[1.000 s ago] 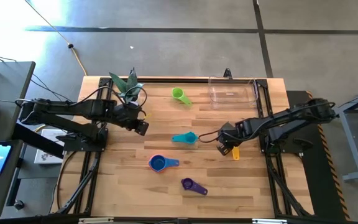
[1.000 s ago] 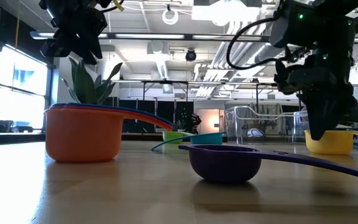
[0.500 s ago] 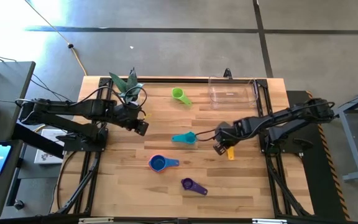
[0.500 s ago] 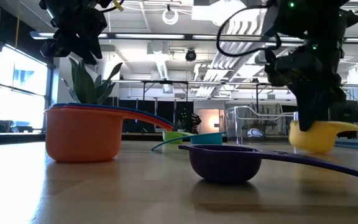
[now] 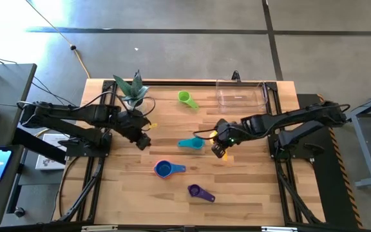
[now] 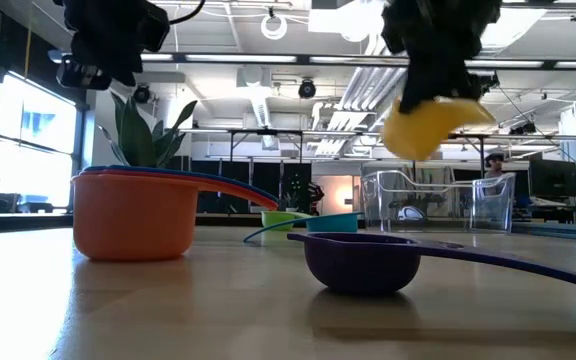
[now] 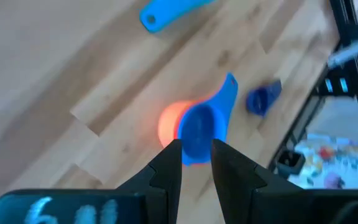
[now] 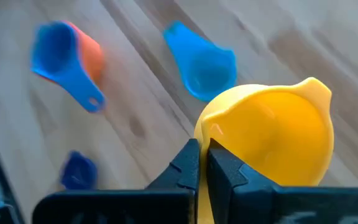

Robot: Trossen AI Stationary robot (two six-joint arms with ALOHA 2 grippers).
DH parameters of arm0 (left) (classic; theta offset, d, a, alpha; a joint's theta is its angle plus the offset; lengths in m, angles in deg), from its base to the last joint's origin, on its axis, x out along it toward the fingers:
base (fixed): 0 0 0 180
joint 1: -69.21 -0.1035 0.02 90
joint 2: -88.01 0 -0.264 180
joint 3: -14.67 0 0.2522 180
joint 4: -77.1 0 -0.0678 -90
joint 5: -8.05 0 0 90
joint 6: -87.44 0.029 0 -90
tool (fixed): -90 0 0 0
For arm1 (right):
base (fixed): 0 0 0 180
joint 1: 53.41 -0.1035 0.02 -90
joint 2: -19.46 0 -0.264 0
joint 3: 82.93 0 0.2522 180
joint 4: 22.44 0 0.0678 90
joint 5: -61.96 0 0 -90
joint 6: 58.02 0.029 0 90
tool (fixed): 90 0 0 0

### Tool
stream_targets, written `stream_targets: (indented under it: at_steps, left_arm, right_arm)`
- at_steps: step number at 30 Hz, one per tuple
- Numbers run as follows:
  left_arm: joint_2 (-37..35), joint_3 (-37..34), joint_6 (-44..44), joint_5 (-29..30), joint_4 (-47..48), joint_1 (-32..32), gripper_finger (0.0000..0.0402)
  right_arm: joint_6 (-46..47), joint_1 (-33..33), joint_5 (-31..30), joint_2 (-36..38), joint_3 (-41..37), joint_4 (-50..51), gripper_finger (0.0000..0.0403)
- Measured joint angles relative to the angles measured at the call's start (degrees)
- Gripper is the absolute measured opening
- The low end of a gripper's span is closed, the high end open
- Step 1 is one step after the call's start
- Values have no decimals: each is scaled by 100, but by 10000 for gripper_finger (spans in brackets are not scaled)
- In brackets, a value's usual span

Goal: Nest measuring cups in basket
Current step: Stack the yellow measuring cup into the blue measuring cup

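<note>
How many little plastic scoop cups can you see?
6. The green plastic measuring cup lies near the clear basket, the teal mid-table, the blue nested in the orange, the purple nearest the front, the yellow held aloft by the right gripper. A red one may be hidden.

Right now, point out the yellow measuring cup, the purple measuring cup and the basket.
yellow measuring cup [image 8: 272, 140]: right wrist view, inside of the bowl.
purple measuring cup [image 6: 360, 262]: low view, front of the bowl.
basket [image 5: 240, 94]: high view, clear floor of the bin.
</note>
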Motion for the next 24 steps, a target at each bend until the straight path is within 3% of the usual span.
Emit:
stream_targets:
  at_steps: [9,24]
  left_arm:
    - [0,0,-11,-135,48,773,76]
    - [34,0,-517,-111,36,1700,76]
  right_arm:
    - [-672,-76,-433,0,954,-7,1]
    - [-925,-76,-504,0,1570,-539,0]
